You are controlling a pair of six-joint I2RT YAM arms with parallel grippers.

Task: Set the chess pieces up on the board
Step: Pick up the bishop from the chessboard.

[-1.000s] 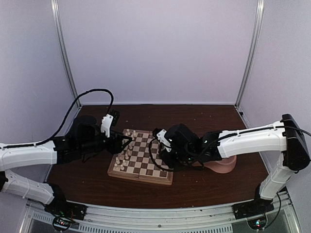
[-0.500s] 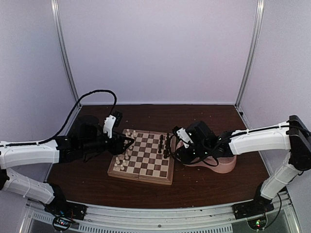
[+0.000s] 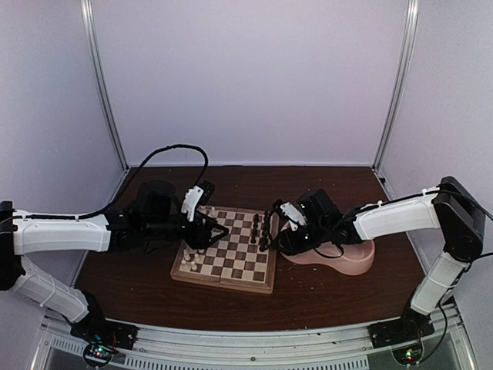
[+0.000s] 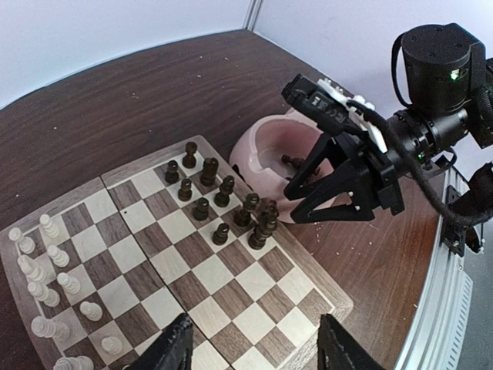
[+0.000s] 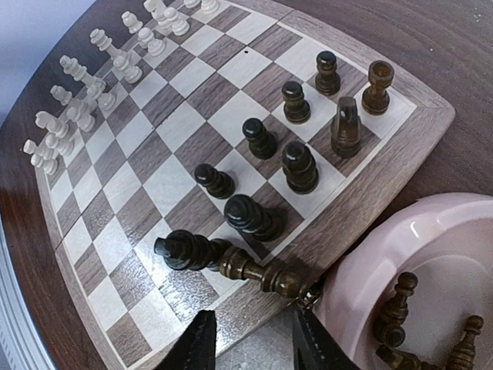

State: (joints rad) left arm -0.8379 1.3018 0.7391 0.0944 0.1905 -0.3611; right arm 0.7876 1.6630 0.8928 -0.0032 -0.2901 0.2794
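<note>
A: Left tool?
B: Wide, empty; board beneath it; cream pieces to its left.
A: Right tool?
B: Narrowly parted, empty; two dark pieces toppled just ahead; pink bowl to its right.

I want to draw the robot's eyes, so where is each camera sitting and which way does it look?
Top external: high behind the arms, looking down at the board; both arms show.
Left wrist: on the left arm, looking rightward across the board; the left gripper at the bottom edge, the right gripper facing it.
Right wrist: on the right arm, looking leftward over the dark pieces; its own fingers at the bottom.
Shared: both wrist views show the pink bowl and the board.
</note>
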